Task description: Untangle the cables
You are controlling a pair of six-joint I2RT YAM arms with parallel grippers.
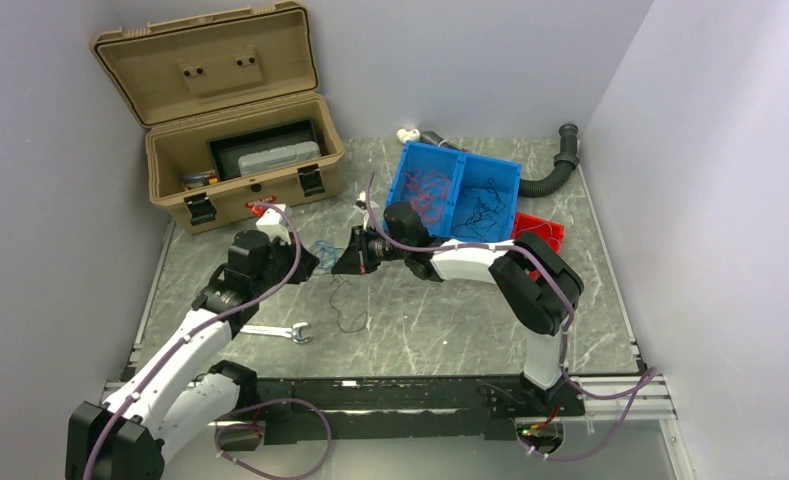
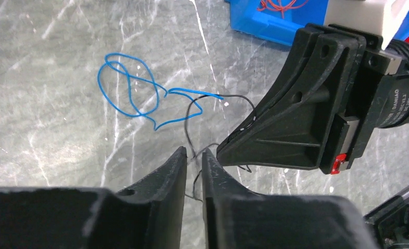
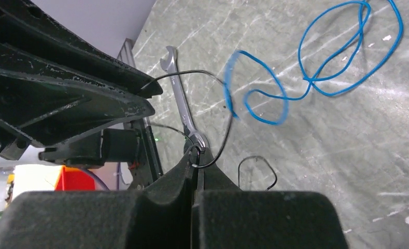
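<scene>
Seen from above, the left gripper [image 1: 313,263] and the right gripper [image 1: 342,265] meet nose to nose over the grey marbled table [image 1: 450,320]. A blue cable [image 1: 322,249] lies looped just behind them, and a black cable [image 1: 348,308] trails onto the table on their near side. A wrench [image 1: 282,331] lies beside the left arm. Behind the grippers, a blue bin [image 1: 440,150] holds red cables [image 1: 428,192] in its left compartment and dark cables [image 1: 485,205] in its right. A red bin [image 1: 542,226] sits just beside it, an open tan case [image 1: 240,190] stands at the far left and a black corrugated hose [image 1: 550,180] at the far right. In the left wrist view, the left gripper's fingers [image 2: 176,171] are almost pressed together, with the black cable [image 2: 192,111] caught in the narrow slit between them. From there it arcs across to the tip of the right gripper [image 2: 224,149], just beside. The blue cable [image 2: 129,85] lies in loose loops on the table beyond, one end meeting the black cable. In the right wrist view, the right gripper [image 3: 196,155] is pressed together and pinches the black cable at its tips. The strand curves up to the nose of the left gripper [image 3: 153,93], above the wrench [image 3: 179,98]. The blue cable [image 3: 321,57] lies to the right, apart from both grippers.
</scene>
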